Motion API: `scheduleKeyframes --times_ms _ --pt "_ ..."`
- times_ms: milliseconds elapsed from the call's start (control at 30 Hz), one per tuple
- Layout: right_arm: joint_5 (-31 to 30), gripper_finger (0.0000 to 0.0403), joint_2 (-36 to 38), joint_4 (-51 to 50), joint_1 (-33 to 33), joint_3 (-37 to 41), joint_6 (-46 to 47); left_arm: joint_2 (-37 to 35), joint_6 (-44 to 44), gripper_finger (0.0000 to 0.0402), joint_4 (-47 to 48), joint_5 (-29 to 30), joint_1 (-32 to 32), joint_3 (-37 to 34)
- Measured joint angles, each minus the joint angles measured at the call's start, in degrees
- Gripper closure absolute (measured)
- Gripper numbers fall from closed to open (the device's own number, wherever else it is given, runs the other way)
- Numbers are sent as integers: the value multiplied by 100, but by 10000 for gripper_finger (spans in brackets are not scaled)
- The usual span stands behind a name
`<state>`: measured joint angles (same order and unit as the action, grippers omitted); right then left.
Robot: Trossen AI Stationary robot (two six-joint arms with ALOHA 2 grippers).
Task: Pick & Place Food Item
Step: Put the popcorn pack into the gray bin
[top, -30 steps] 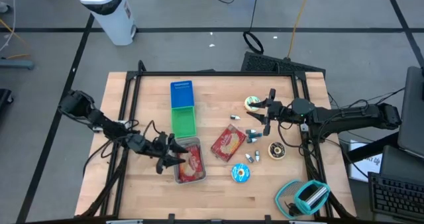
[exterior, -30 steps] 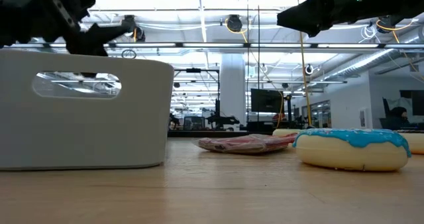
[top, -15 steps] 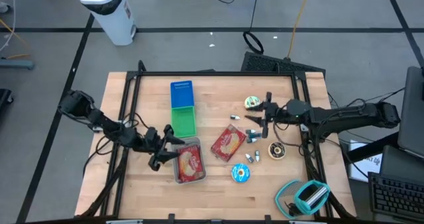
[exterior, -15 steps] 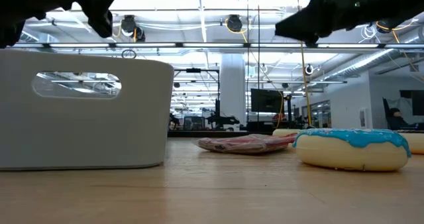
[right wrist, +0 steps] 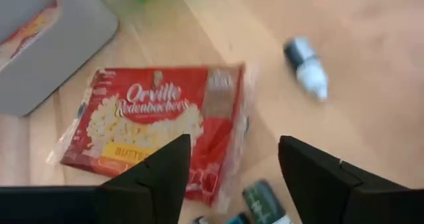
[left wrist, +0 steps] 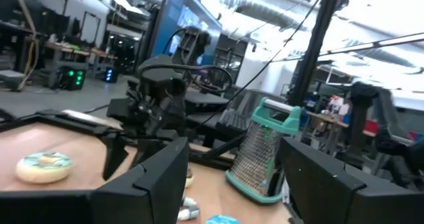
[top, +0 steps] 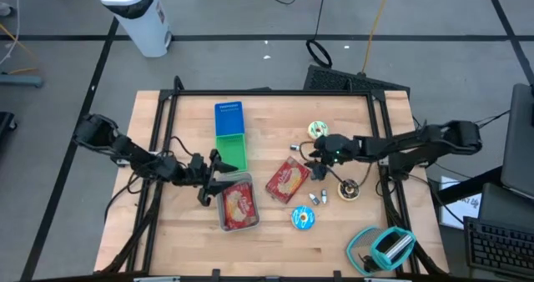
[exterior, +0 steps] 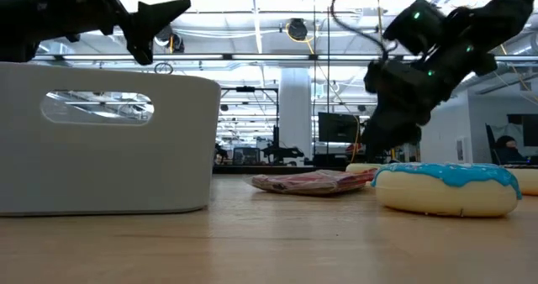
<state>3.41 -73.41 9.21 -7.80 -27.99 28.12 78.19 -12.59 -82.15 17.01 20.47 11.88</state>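
My right gripper (top: pixel 321 154) has swung down beside the popcorn bag (top: pixel 288 180)
Fingers spread, grasping nothing, lined up to pick it

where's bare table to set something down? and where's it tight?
Free: the table's near strip in front of the grey bin and blue donut; the far strip right of the blue container; the left side, beyond the left gripper. Tight: the right-centre, where the right gripper hangs over the popcorn bag, small bottles and chocolate donut.
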Motion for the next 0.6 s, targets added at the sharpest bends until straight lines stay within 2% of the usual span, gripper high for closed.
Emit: scheduleKeyframes --times_ms 100,300,600 --pt "491 161 -239 27 -274 0 292 0 -20 160 105 0 -70 2" --pt "1067 139 -664 157 -661 0 389 0 -142 160 208 -42 -138 2" --pt "2348 149 -1377 1108 -652 -2 377 0 -140 160 428 -45 -138 2"
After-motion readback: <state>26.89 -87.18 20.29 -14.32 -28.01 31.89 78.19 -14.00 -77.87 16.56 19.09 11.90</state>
